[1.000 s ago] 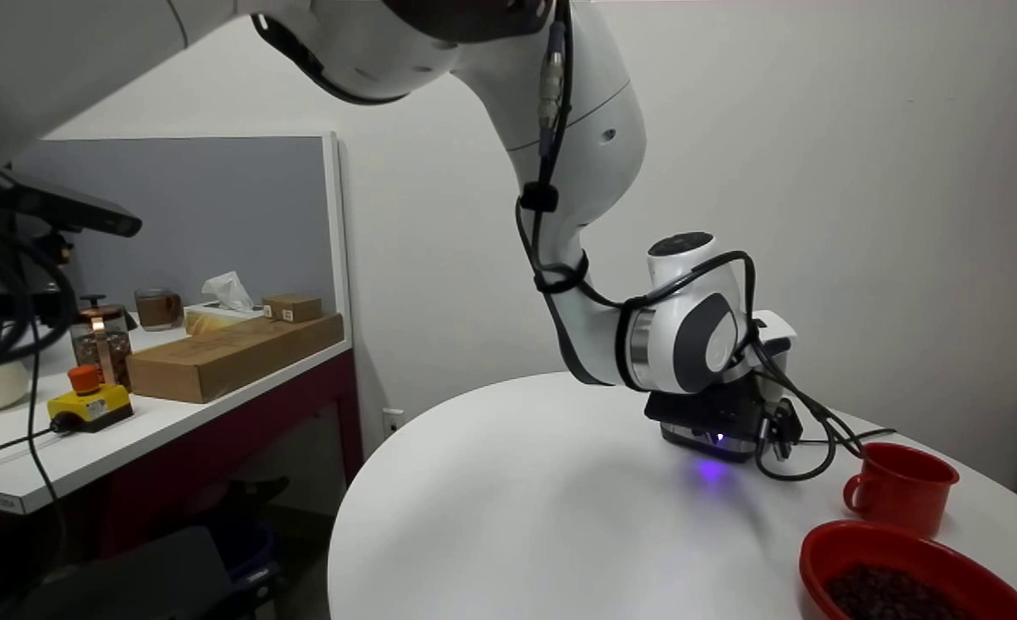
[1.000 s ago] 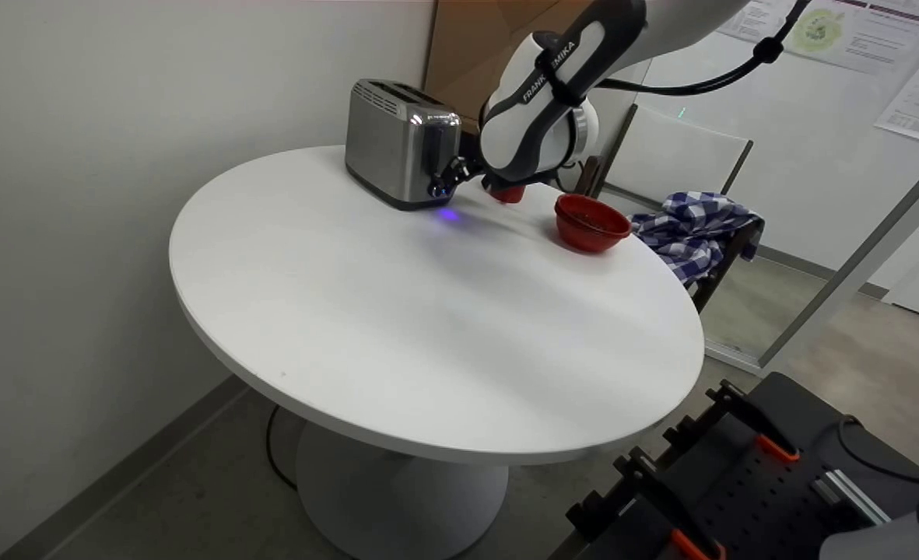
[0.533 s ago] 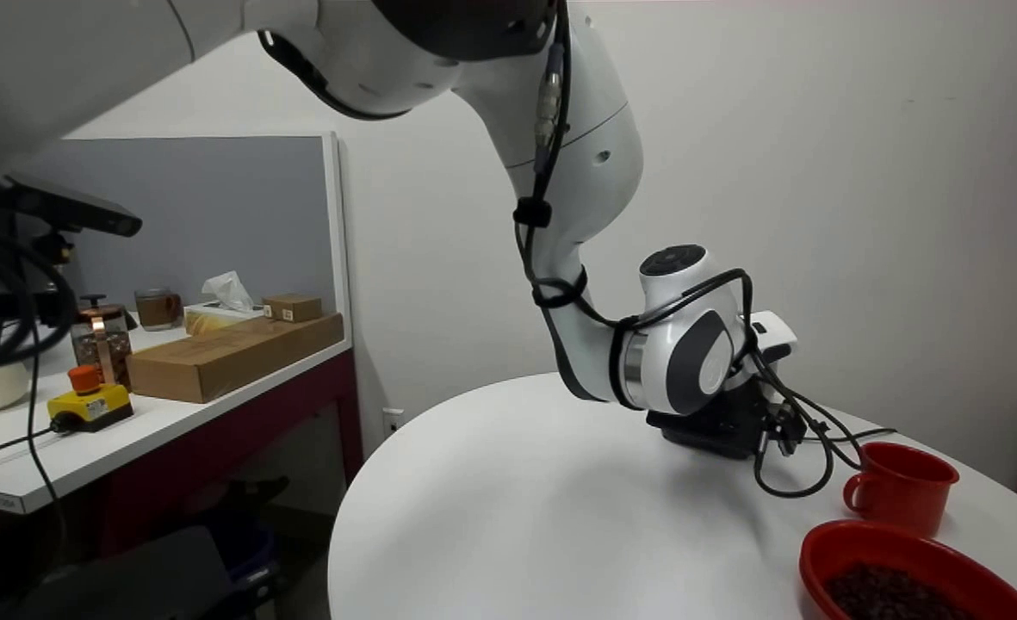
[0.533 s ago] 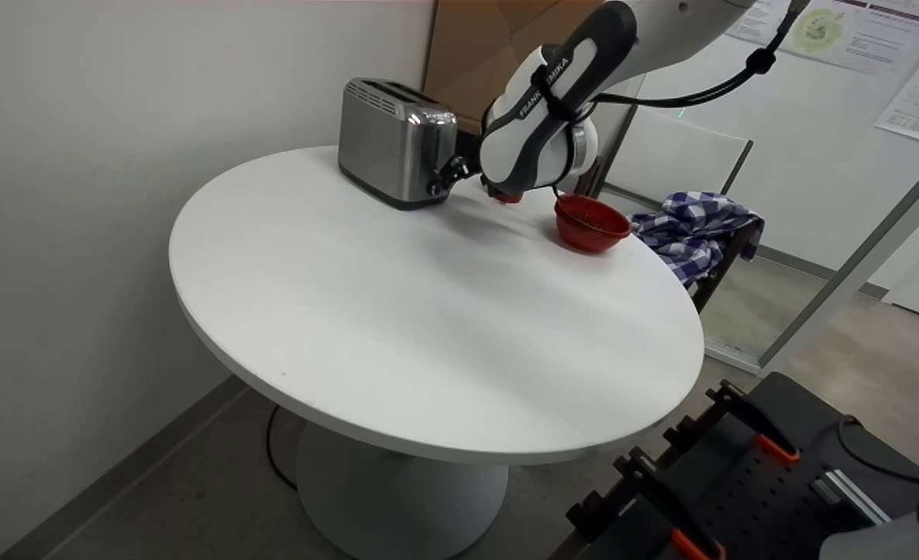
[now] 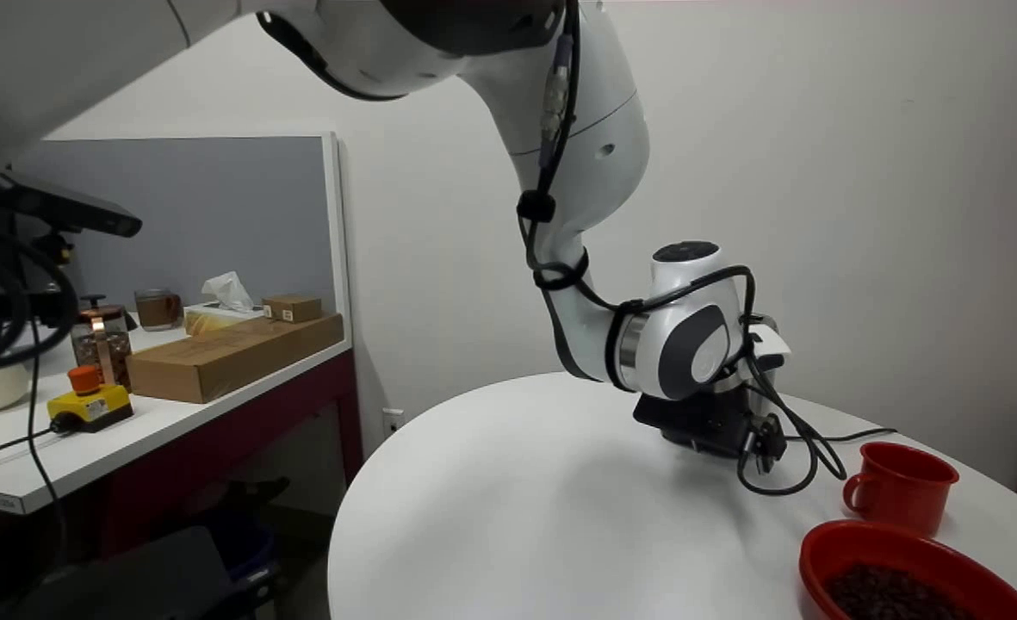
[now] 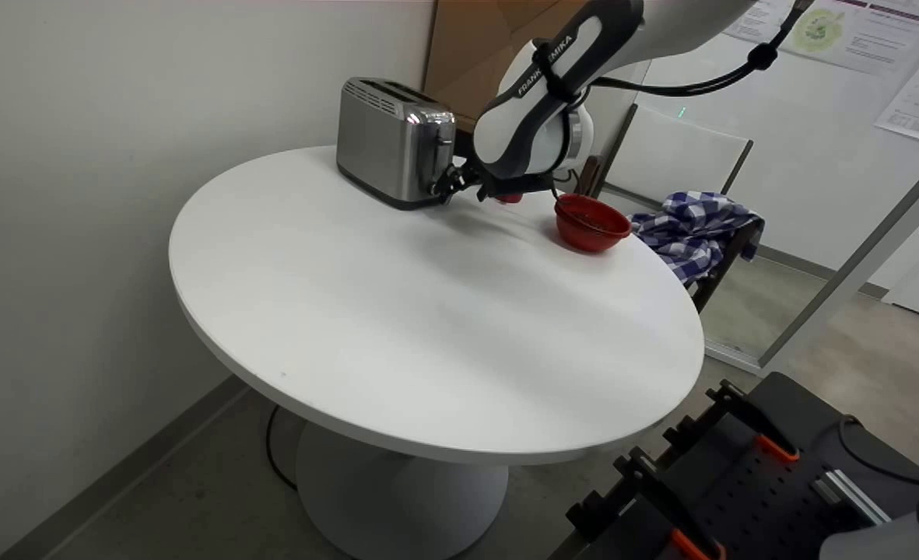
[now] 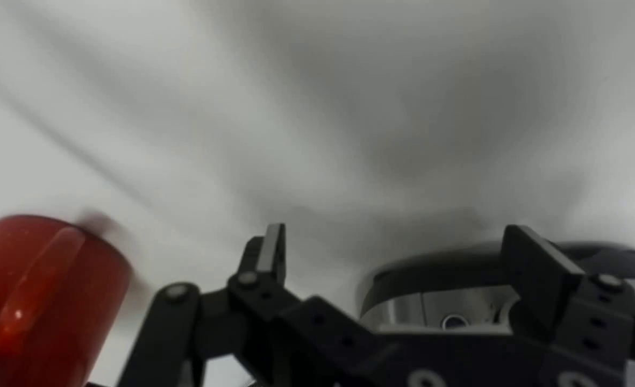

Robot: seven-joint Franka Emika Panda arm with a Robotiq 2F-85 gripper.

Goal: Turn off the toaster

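Beside the toaster point(image 6: 391, 144), perhaps touching its edge, the claw point(image 7: 396, 234) gapes wide.

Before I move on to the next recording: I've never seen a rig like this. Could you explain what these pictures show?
The machine is a jointed robot arm ending in a gripper with two black fingers. The exterior views come from two cameras outside the robot, looking from different places; the wrist view's camera rides on the arm itself, so the fingers loom large along its bottom edge. On the round white table stand a silver toaster, a red mug and a red bowl holding small dark pieces. The gripper is low beside one end of the toaster, its fingers apart. I see nothing held between them; whether they touch the toaster, I can't tell. The job is to turn the toaster off.
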